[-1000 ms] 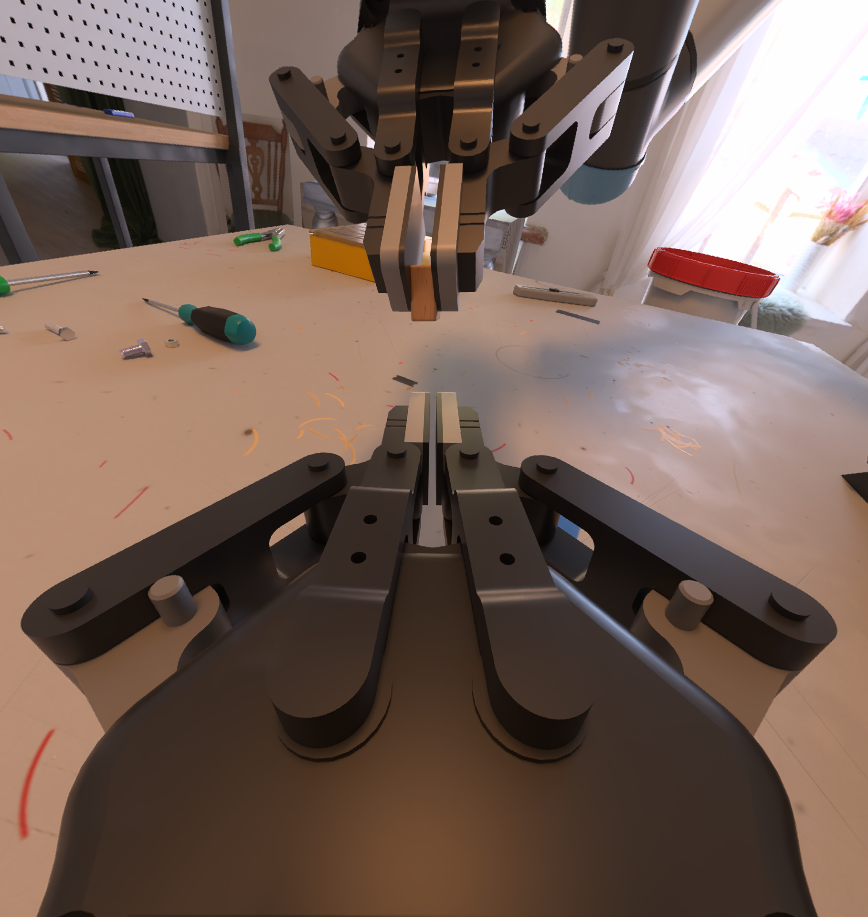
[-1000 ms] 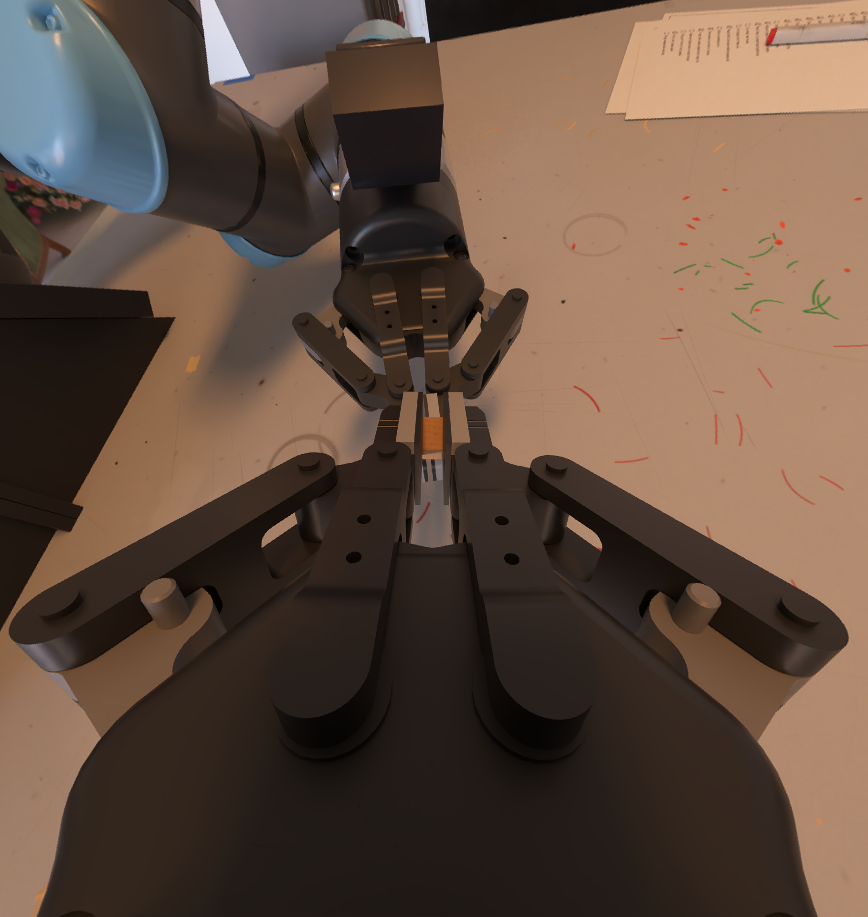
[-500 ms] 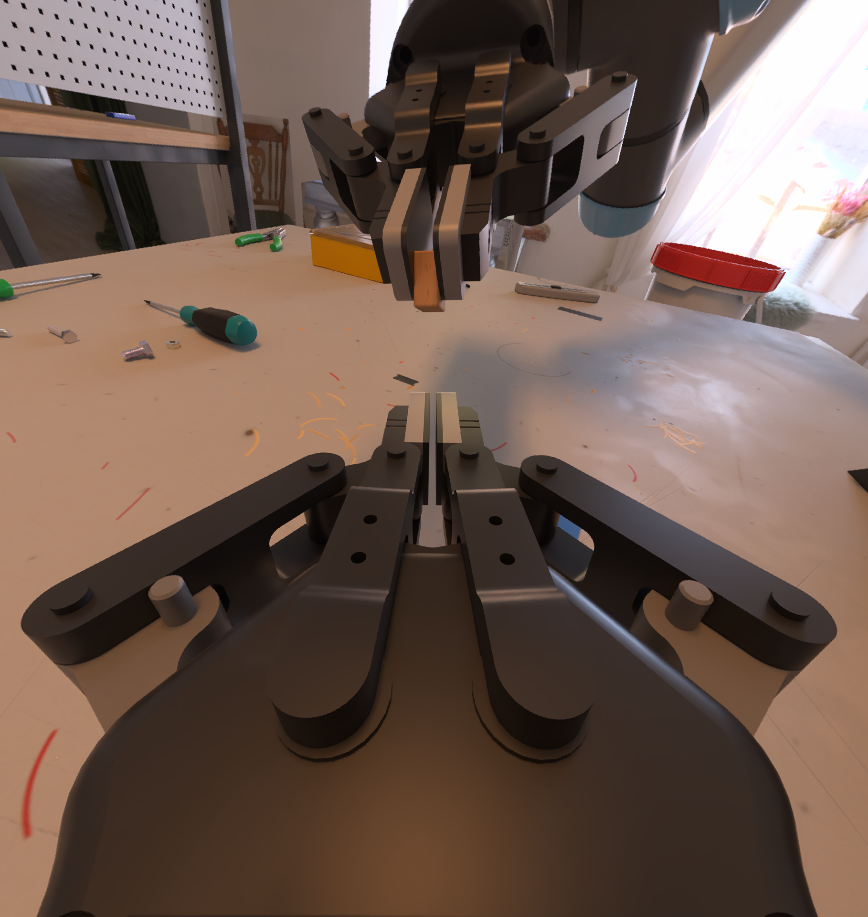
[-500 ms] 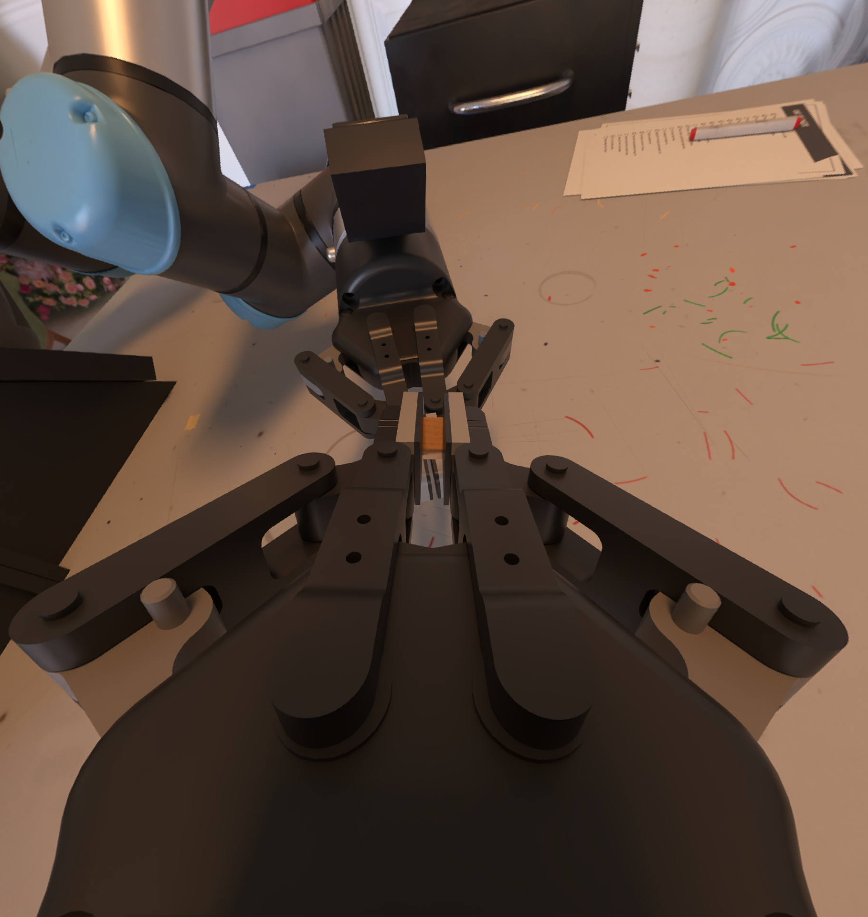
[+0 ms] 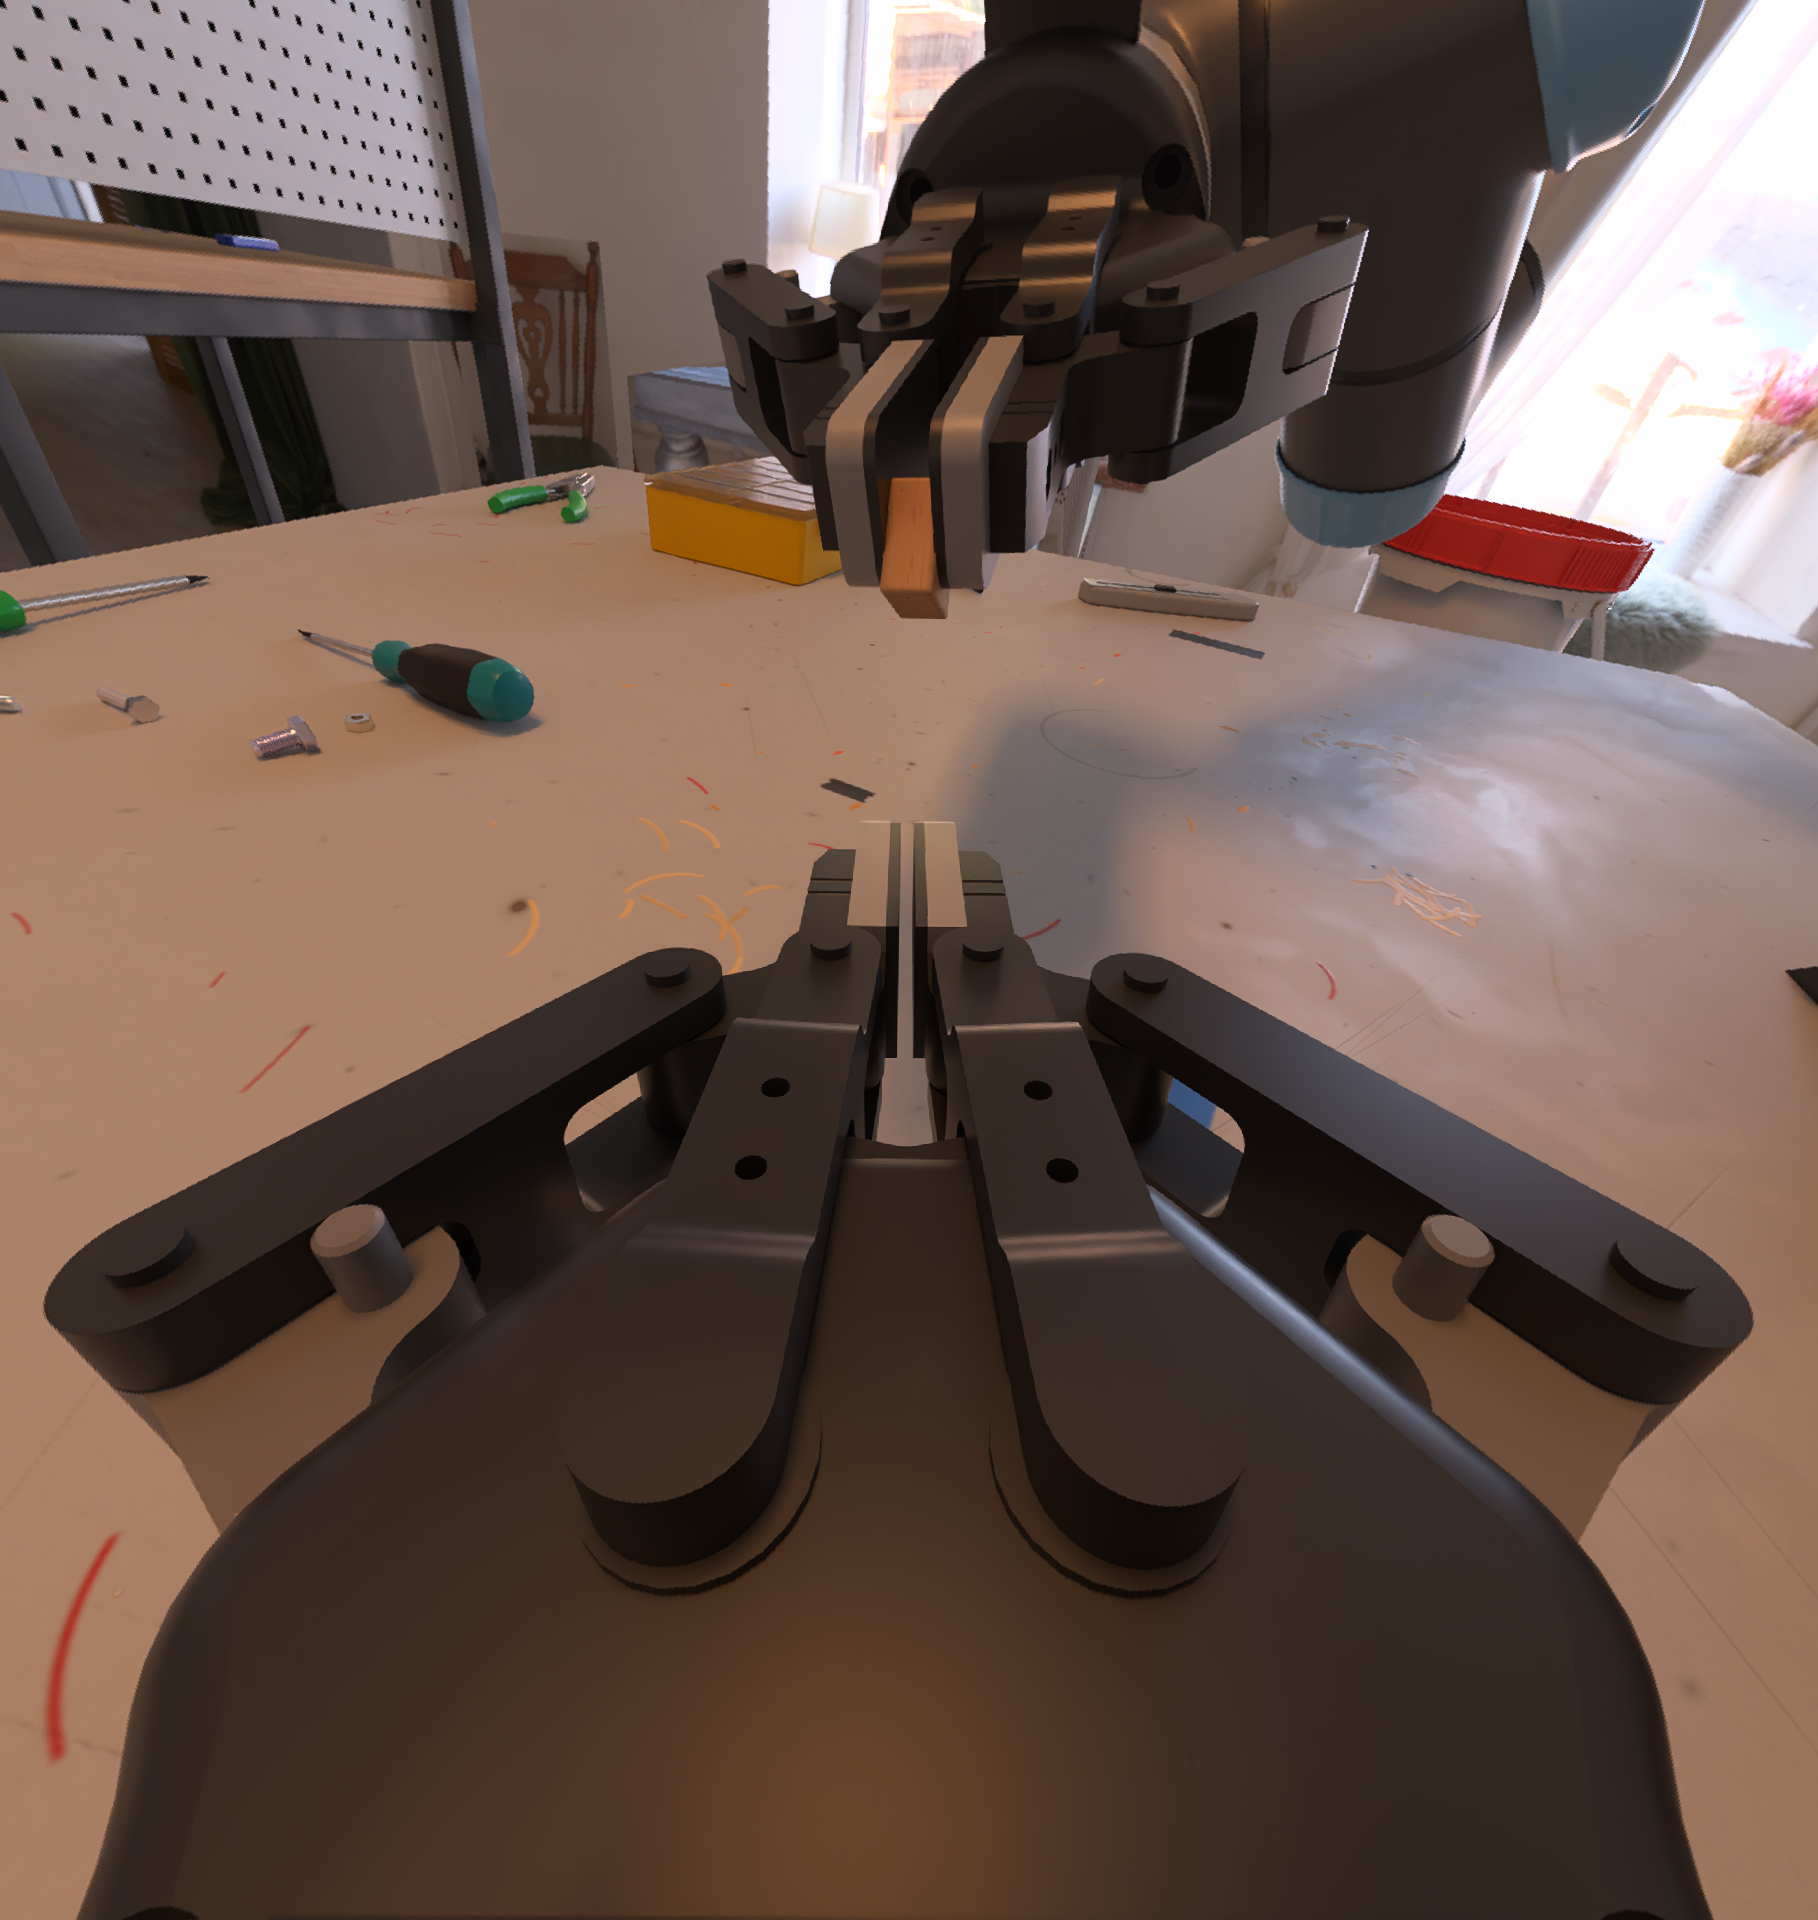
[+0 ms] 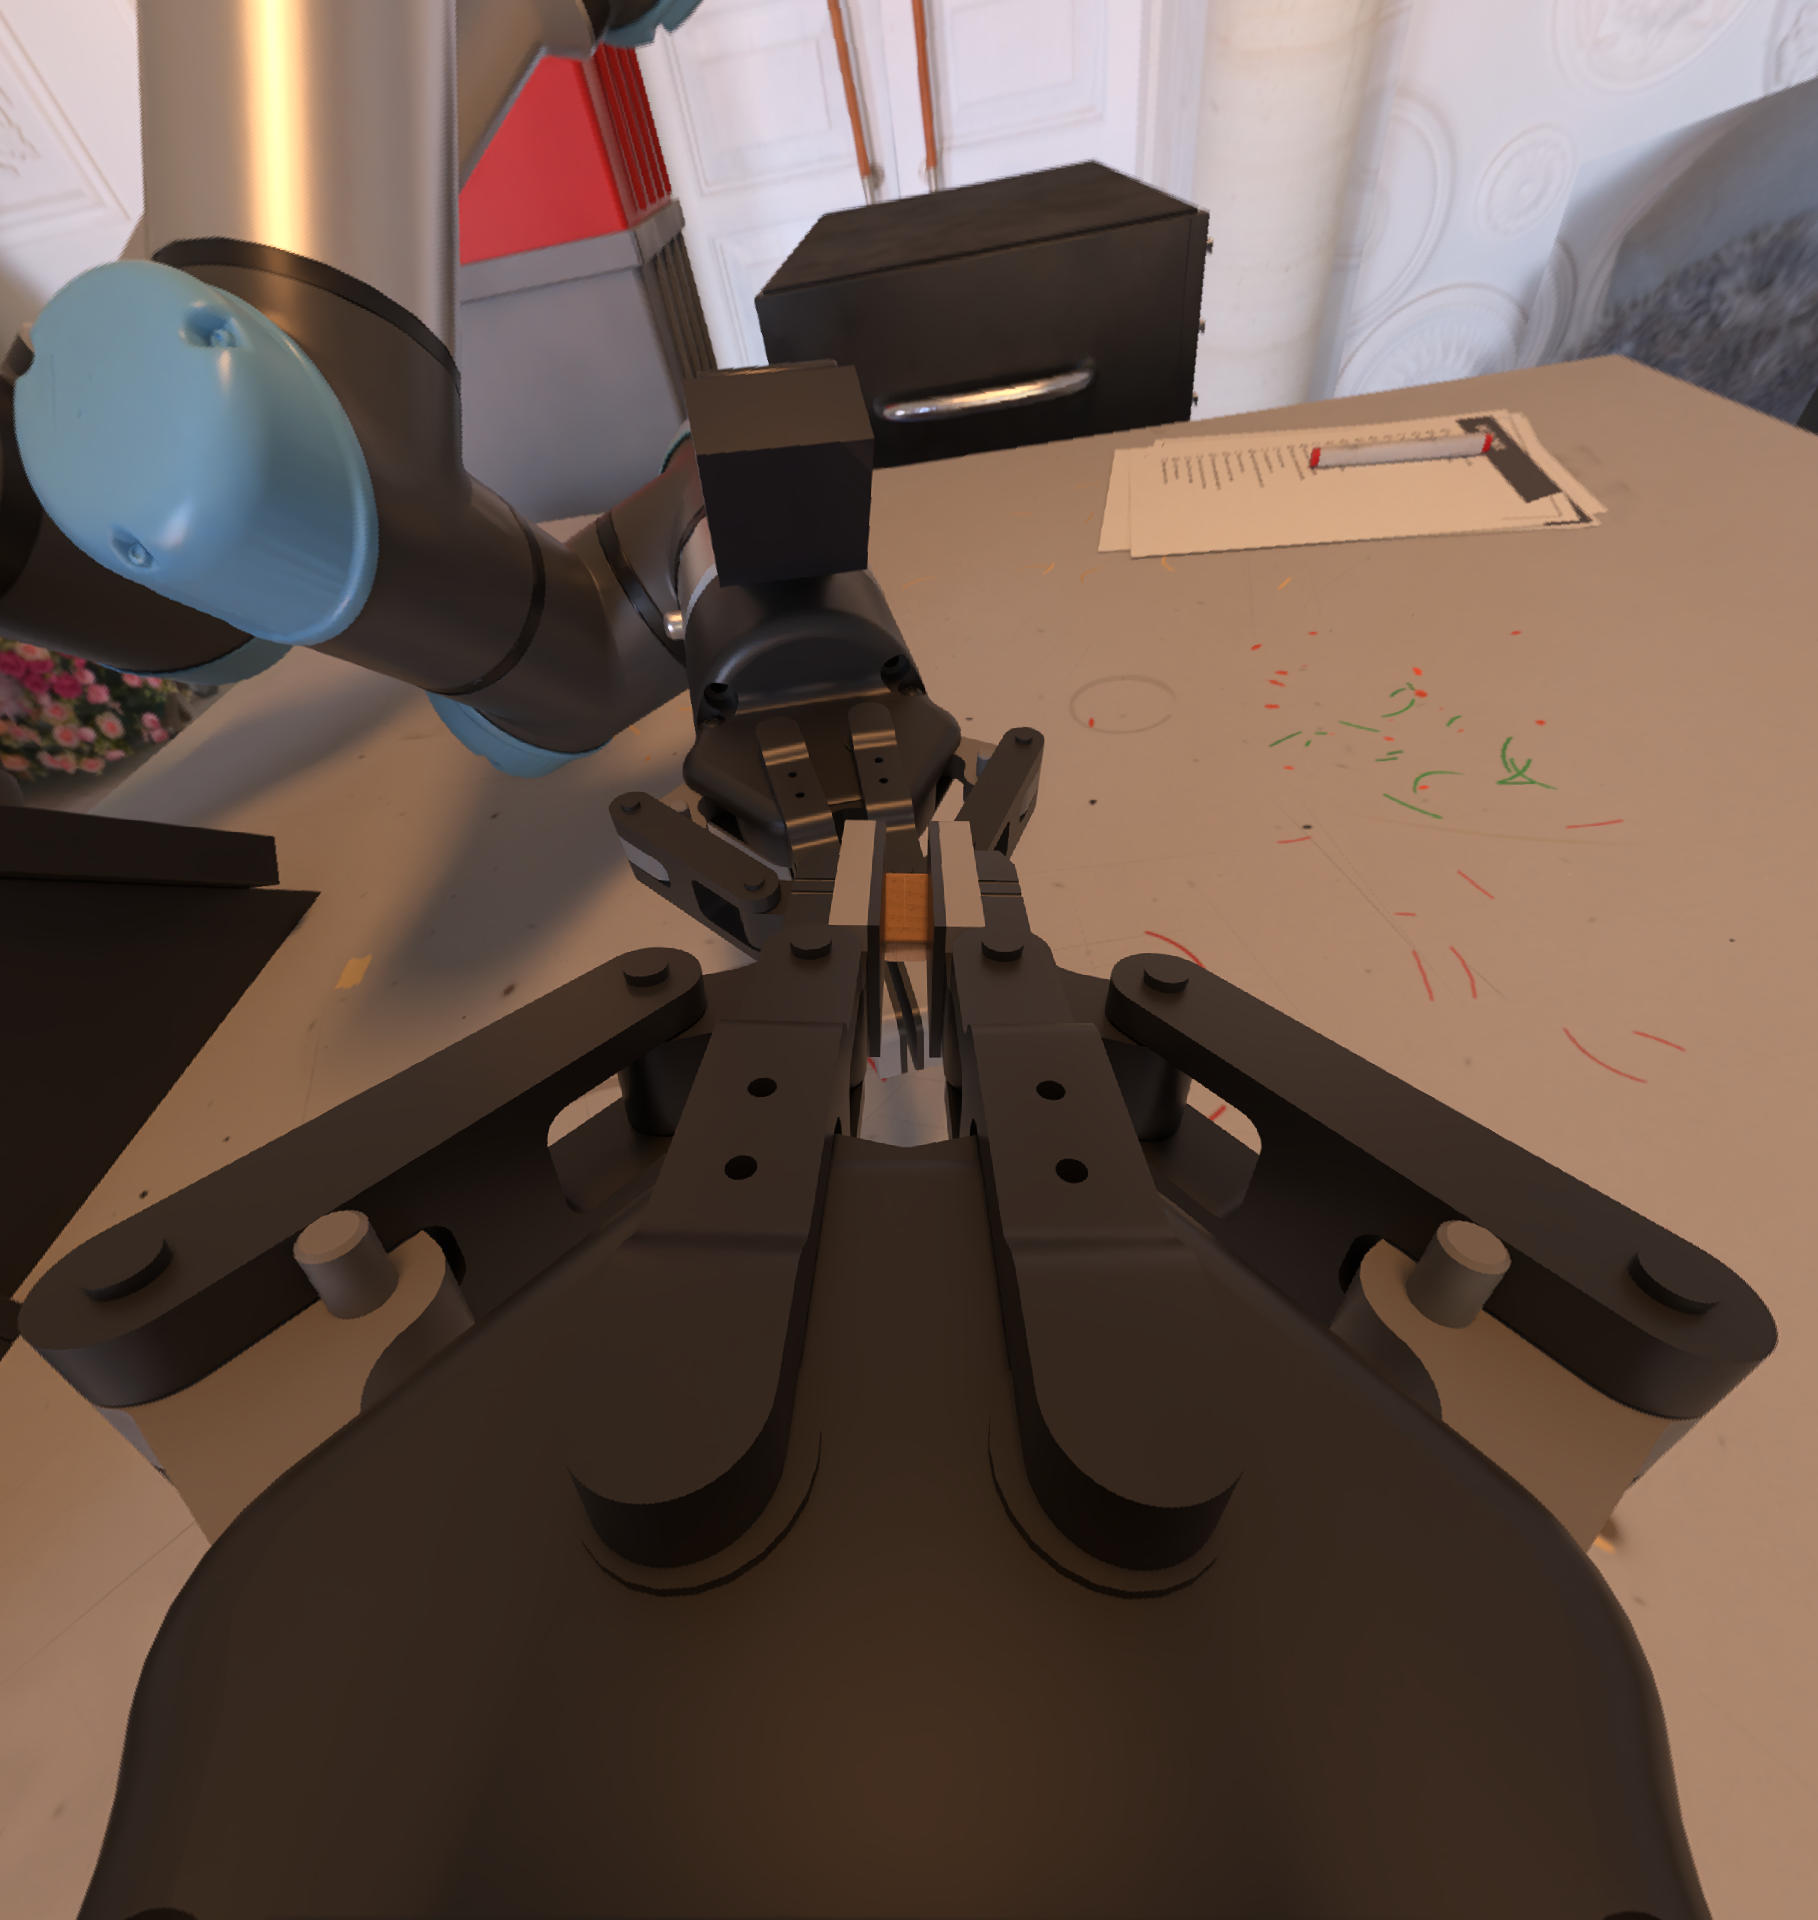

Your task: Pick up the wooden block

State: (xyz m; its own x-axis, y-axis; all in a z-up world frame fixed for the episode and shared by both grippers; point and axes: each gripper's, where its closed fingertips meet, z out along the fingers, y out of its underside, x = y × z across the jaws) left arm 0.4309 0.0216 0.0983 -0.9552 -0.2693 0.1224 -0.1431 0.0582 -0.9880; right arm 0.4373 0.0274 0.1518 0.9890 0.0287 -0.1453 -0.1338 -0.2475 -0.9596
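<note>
The wooden block (image 6: 905, 907) is a small light-brown piece held between the pads of my right gripper (image 6: 906, 871), which is shut on it. In the left wrist view the block (image 5: 912, 561) hangs from the right gripper (image 5: 915, 582) well above the table, tilted, its lower end sticking out below the pads. My left gripper (image 5: 906, 844) is shut and empty, low over the table, just in front of and below the right one. It also shows in the right wrist view (image 6: 832, 790), beyond the block.
On the table (image 5: 572, 831) lie a teal-handled screwdriver (image 5: 448, 677), bolts (image 5: 281, 740), green pliers (image 5: 541, 497), a yellow box (image 5: 739, 525) and a grey bar (image 5: 1167, 600). A red-lidded bucket (image 5: 1507, 561) stands beyond. Papers with a marker (image 6: 1341, 488) and a black cabinet (image 6: 988, 312) show in the right wrist view.
My right gripper has risen with the wooden block and tilted, so its camera now looks more level across the table. My left gripper has stayed still and shut.
</note>
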